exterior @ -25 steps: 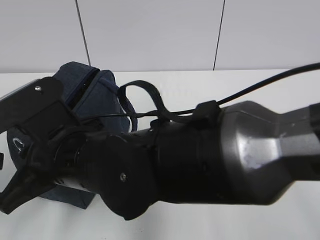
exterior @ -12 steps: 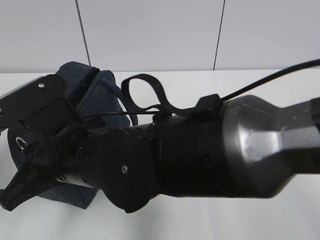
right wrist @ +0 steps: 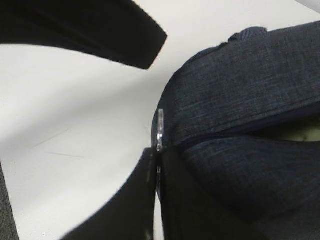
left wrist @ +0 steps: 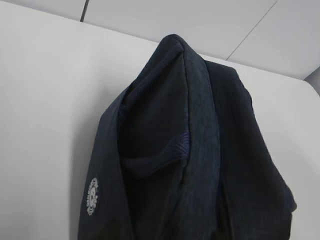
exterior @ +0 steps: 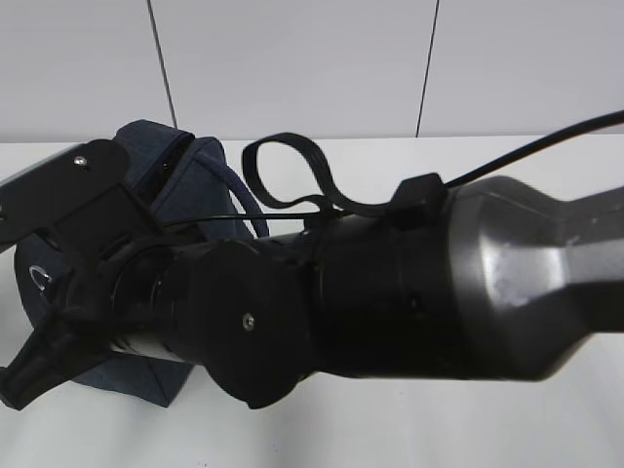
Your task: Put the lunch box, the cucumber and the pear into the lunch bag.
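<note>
The dark navy lunch bag (exterior: 185,185) stands at the left of the table, mostly hidden behind my right arm, which reaches across it. One looped strap on the arm sticks up above it. In the right wrist view my right gripper (right wrist: 159,152) is shut on the bag's small metal zipper pull (right wrist: 160,127) at the end of the bag (right wrist: 250,100). A narrow gap in the zipper shows something pale (right wrist: 300,132) that I cannot identify. The left wrist view shows only the bag (left wrist: 200,150) from close by, with no fingers in it. The lunch box, cucumber and pear are out of sight.
The white table (exterior: 507,429) runs to a white panelled wall (exterior: 292,68) behind. My right arm's big grey and black body (exterior: 409,292) fills the front of the exterior view. A white round logo (left wrist: 91,196) marks the bag's side.
My right arm has shifted slightly up and its strap loop stands higher and rounder than before. The gripper's end stays at the bag's left end.
</note>
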